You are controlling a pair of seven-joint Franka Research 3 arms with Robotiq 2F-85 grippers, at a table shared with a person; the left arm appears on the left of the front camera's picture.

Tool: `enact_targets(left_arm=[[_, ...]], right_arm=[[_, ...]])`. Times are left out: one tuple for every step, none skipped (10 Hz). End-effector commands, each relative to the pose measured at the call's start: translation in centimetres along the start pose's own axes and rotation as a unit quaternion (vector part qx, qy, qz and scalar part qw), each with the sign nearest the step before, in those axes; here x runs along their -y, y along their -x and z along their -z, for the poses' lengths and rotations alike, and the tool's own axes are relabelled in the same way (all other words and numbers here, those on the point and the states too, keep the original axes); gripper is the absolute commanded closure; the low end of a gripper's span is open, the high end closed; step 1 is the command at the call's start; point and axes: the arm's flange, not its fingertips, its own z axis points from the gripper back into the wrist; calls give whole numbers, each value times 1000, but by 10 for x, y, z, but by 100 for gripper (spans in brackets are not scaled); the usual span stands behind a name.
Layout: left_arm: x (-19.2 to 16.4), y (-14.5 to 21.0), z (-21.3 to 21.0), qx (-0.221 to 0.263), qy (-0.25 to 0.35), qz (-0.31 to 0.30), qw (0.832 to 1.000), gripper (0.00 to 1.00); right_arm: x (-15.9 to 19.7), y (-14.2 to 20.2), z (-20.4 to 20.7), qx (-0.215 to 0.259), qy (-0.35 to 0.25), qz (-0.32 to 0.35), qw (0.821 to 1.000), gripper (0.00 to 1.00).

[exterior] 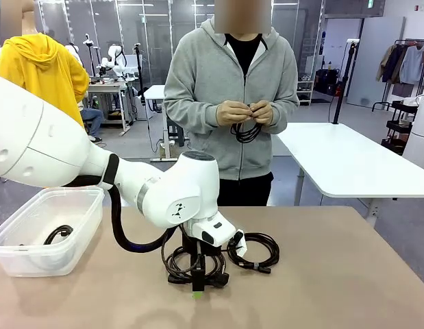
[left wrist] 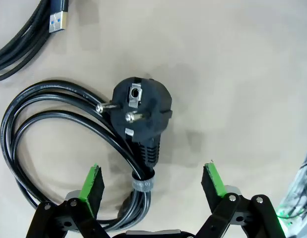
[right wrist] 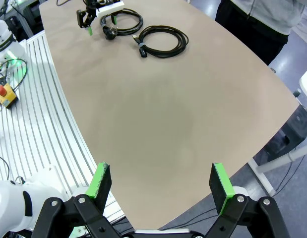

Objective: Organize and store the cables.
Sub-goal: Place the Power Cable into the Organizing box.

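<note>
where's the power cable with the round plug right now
Front view: the power cable lies coiled on the table near the middle, directly under the open left gripper, with the usb cable coil just to its right and the clear bin farther left.

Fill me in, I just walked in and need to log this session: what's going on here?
The robot's left hand, open, is down over a coiled power cable on the table, pads either side of its tied bundle. A coiled USB cable lies beside it. One black cable is already in the clear plastic bin. The person across the table holds another coil in both hands. The right hand hangs open over bare table.
</note>
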Motion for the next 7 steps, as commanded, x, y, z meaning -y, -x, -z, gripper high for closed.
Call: enact_targets(left_arm=[[-5,-5,1,-2,-6,6,1000,0],[-5,-5,0,-2,-4,5,1000,0],[-5,-4,-1,-4,-4,6,1000,23],[-5,-4,-2,-3,-2,5,1000,60],[-5,-5,-1,-3,2,6,1000,83],[-6,-6,-2,-5,3,7,1000,100],[-5,-6,-4,-6,2,7,1000,100]], right_arm=[[-3,-1,0,6,-1,-2,1000,0],[-3,-1,0,6,-1,-2,1000,0],[-3,-1,0,6,-1,-2,1000,0],[-3,-1,0,6,-1,-2,1000,0],[-3,-1,0,6,-1,-2,1000,0],[-3,-1,0,6,-1,-2,1000,0],[-3,-1,0,6,-1,-2,1000,0]])
